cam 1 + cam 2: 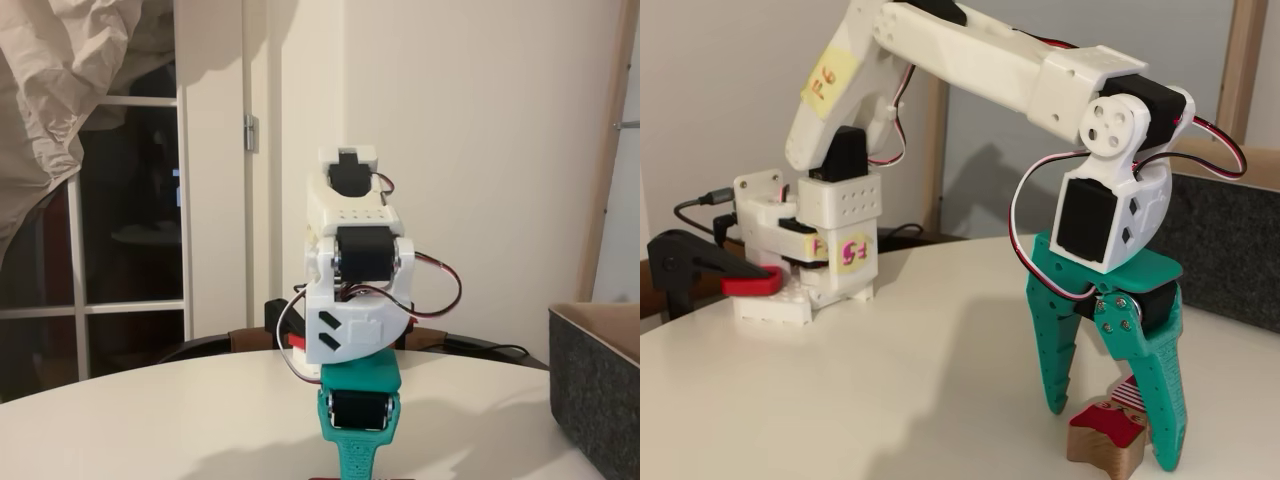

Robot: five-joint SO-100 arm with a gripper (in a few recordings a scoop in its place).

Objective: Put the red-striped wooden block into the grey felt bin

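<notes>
Item: red-striped wooden block (1108, 434). In a fixed view it lies nearest the camera on the white table (890, 380), low at the right. Light tan wood with rounded side edges, and a red upper face. Just behind it, touching or nearly so, shows a small patch of red-and-white stripes, too little of it visible to tell whether it belongs to the same piece.

Item: teal gripper (1113, 435). It points straight down over the block, its two long fingers spread apart with one tip on each side of the wood. The left finger (1052, 340) comes down beside the block's left edge; the right finger passes in front of its right end. Whether the tips press on the wood cannot be told; the jaws stand apart, not closed on it. In the other fixed view the teal gripper base (358, 410) appears head-on, with the tips cut off by the lower edge.

Item: white arm (980, 60). It arches from the wrist back to its base (805, 270), which is clamped at the table's far left and carries yellow labels.

Item: grey felt bin (600, 390). It stands at the right of the table, well apart from the block. Dark charcoal wall, thick rim, lighter tan inside.

Item: glazed door (130, 220), behind the table.
</notes>
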